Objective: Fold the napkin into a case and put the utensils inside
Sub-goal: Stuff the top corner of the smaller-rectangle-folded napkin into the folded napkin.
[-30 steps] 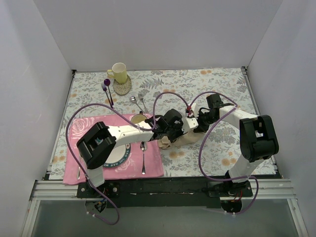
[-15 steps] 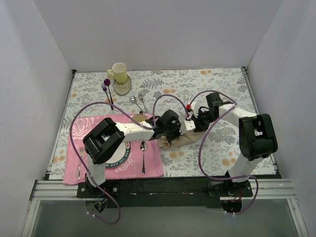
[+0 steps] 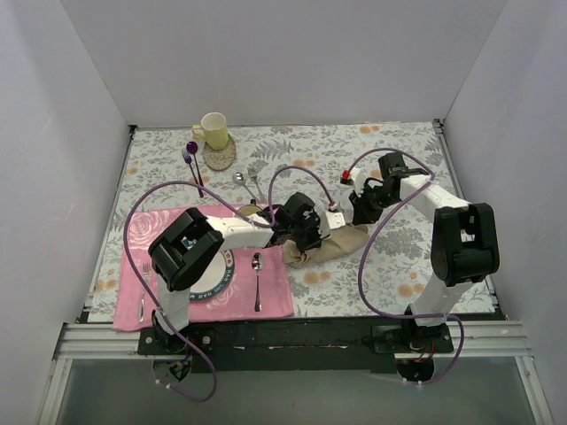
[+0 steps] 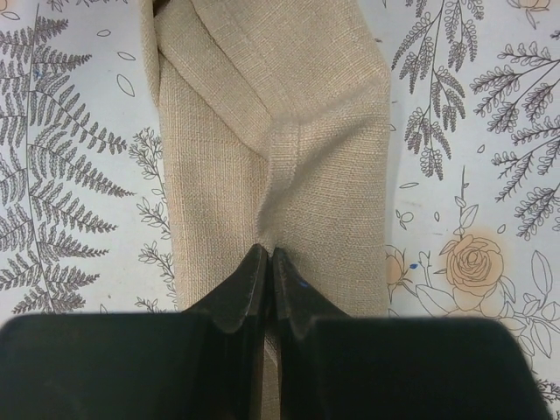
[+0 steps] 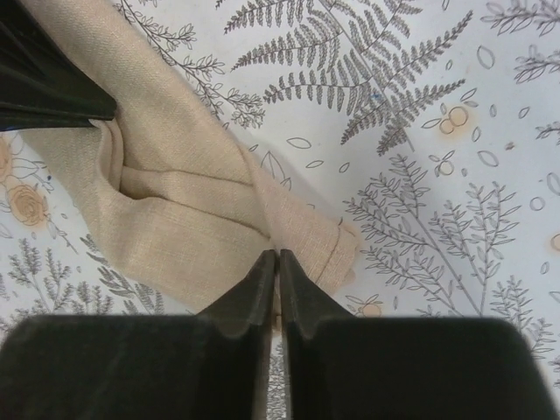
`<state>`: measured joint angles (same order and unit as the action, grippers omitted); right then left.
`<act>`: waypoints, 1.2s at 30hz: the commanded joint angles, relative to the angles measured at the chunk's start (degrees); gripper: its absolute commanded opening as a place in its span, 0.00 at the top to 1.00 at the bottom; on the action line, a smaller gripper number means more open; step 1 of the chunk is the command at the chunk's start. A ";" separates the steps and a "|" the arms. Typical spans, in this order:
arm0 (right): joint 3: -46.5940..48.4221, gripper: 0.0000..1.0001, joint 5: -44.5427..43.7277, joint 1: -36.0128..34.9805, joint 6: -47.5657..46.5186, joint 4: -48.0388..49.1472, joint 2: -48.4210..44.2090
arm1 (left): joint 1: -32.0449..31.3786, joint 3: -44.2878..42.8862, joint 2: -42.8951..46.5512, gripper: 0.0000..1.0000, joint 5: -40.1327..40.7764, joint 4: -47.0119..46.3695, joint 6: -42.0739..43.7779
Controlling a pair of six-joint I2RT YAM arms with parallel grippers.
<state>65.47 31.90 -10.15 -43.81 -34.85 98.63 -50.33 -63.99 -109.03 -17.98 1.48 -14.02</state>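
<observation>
The beige napkin (image 3: 335, 246) lies as a long folded band on the grey floral tablecloth, between my two grippers. My left gripper (image 3: 305, 241) is shut on a raised crease of the napkin (image 4: 289, 131) at its left end (image 4: 267, 254). At the right end, my right gripper (image 3: 360, 221) is empty, just above a fold edge of the napkin (image 5: 184, 219), close to a hemmed corner (image 5: 277, 255). The utensils, a small silver spoon (image 3: 239, 181) and fork (image 3: 254, 180), lie side by side farther back, near the cup.
A pink floral placemat (image 3: 146, 230) at the front left holds a plate (image 3: 211, 285), a longer spoon (image 3: 257, 276) and a fork (image 3: 142, 297). A yellow cup (image 3: 213, 130) on a coaster and a purple-handled fork (image 3: 192, 164) sit at the back left. Purple cables arch over both arms.
The left gripper has come down with the napkin. The cloth now lies stretched out on the table, and the right arm has risen a little.
</observation>
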 commanded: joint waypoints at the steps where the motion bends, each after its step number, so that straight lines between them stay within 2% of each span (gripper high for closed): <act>1: 2.73 0.79 0.97 0.31 -2.42 -4.34 -0.28 | 1.63 -0.79 -2.50 1.00 -3.98 5.11 -1.27; 6: 2.91 0.65 2.37 1.27 -3.56 -3.65 -2.56 | 2.69 -2.28 -3.38 1.00 -6.89 7.04 -1.97; 9: 1.94 0.64 3.43 1.98 -4.70 -2.33 -4.23 | 3.04 -2.98 -3.99 1.00 -8.30 8.01 -2.41; 12: 0.36 0.71 2.38 2.07 -7.07 -1.01 -5.46 | 3.83 -4.30 -5.04 1.00 -9.44 9.33 -3.29; 14: -0.34 0.83 1.24 2.07 -9.43 -1.27 -6.08 | 4.36 -4.92 -5.57 1.00 -9.97 10.12 -3.56; 17: -1.92 0.88 2.54 2.07 -12.16 -2.59 -7.31 | 5.06 -6.32 -6.54 1.00 -11.64 11.35 -4.00; 18: -2.97 0.87 3.25 2.07 -12.35 -2.33 -7.83 | 5.06 -6.67 -6.80 1.00 -12.16 11.88 -4.00; 22: -6.67 0.66 4.75 -0.21 -13.84 1.70 -11.52 | 5.32 -7.12 -7.51 1.00 -13.22 12.59 -4.17; 27: -9.75 0.63 8.17 -0.92 -20.33 5.58 -12.94 | 6.12 -7.73 -8.39 1.00 -15.07 13.55 -5.40; 31: -11.59 0.61 13.44 -0.92 -32.79 5.76 -12.94 | 6.73 -8.17 -8.92 1.00 -16.12 14.08 -5.67; 36: -12.39 0.61 15.21 -1.10 -42.66 4.88 -11.09 | 6.99 -8.43 -9.09 1.00 -16.83 14.34 -5.40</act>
<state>53.60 42.57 -11.16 -74.61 -31.07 87.18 -43.55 -72.82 -115.94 -36.01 10.39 -19.97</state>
